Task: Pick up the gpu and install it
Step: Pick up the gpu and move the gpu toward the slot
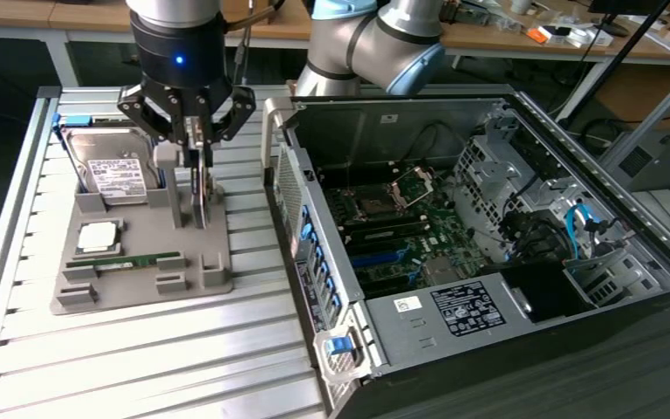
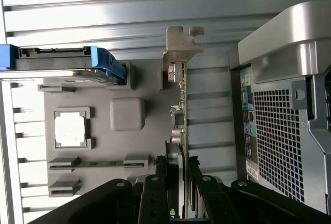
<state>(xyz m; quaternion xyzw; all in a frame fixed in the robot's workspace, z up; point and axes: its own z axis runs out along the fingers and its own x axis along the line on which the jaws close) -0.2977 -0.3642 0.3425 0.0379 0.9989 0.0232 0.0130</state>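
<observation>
The gpu (image 1: 203, 196) stands on edge in a slot of the grey parts holder (image 1: 137, 284) at the exterior view's left. In the wrist view the gpu (image 2: 182, 110) shows edge-on, its silvery bracket (image 2: 178, 53) at the far end. My gripper (image 1: 199, 161) comes straight down onto the card. In the wrist view my gripper (image 2: 182, 177) has one black finger on each side of the card's edge and is shut on it. The card's lower edge still sits in the holder.
The holder (image 2: 103, 89) also carries a hard drive (image 1: 114, 166) in a blue frame, a processor chip (image 1: 98, 234) and a green memory stick (image 1: 126, 260). An open computer case (image 1: 475, 227) lies right beside it, motherboard (image 1: 399, 236) exposed. Everything rests on a slatted metal table (image 1: 137, 367).
</observation>
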